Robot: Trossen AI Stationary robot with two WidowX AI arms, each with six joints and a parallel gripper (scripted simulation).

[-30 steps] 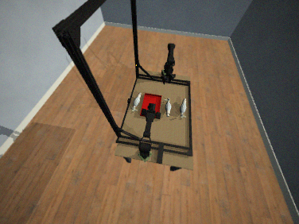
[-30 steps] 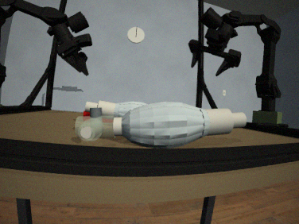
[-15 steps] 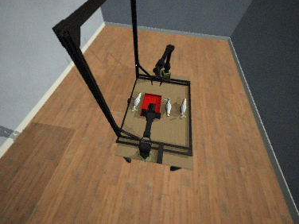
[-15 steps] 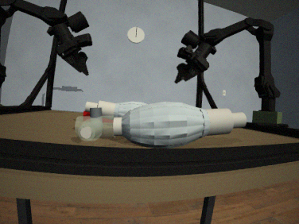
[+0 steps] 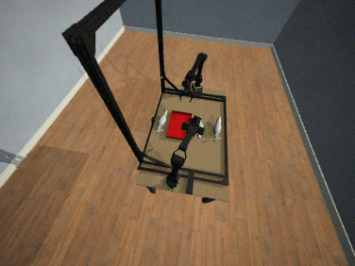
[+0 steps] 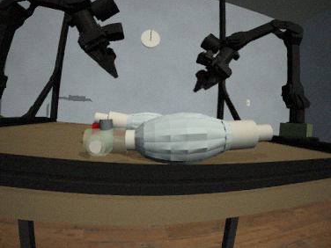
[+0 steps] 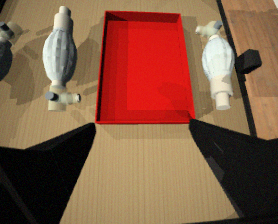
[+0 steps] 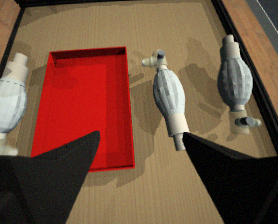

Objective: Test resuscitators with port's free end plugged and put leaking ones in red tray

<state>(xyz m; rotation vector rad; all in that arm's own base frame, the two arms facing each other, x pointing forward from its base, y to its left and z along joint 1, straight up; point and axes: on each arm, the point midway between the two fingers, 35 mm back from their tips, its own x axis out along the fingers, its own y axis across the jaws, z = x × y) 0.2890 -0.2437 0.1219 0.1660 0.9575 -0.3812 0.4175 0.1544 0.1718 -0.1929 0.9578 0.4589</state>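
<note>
With both of my claws parted and nothing between the fingers, I hold each one in the air above the table (image 5: 189, 153) (image 6: 48, 136) (image 7: 142, 175) (image 8: 170, 30). My left gripper (image 5: 186, 99) (image 6: 195, 91) (image 7: 142, 125) (image 8: 142, 7) stands wide open, its fingertips framing the near end of the red tray (image 5: 178, 124) (image 6: 95, 126) (image 7: 155, 70) (image 8: 80, 105) in its own wrist view. My right gripper (image 5: 194, 118) (image 6: 116, 76) (image 8: 142, 135) is spread too, and its wrist view shows one fingertip over the tray and the other beside the tail of the middle resuscitator (image 5: 201, 123) (image 6: 143, 118) (image 7: 59, 55) (image 8: 169, 92). That unit lies on the table outside the tray, just beside one long wall, its valve toward my left arm. Farther out on that same side, near the table's edge, rests the outer resuscitator (image 5: 217, 126) (image 6: 180, 137) (image 7: 4, 57) (image 8: 235, 82), its valve toward my right arm. Across the tray, by the opposite long wall, lies the lone resuscitator (image 5: 162, 120) (image 7: 218, 57) (image 8: 12, 102), its valve also toward my right arm. All three bags look full and rounded where I can see them, and the tray holds none of them.
</note>
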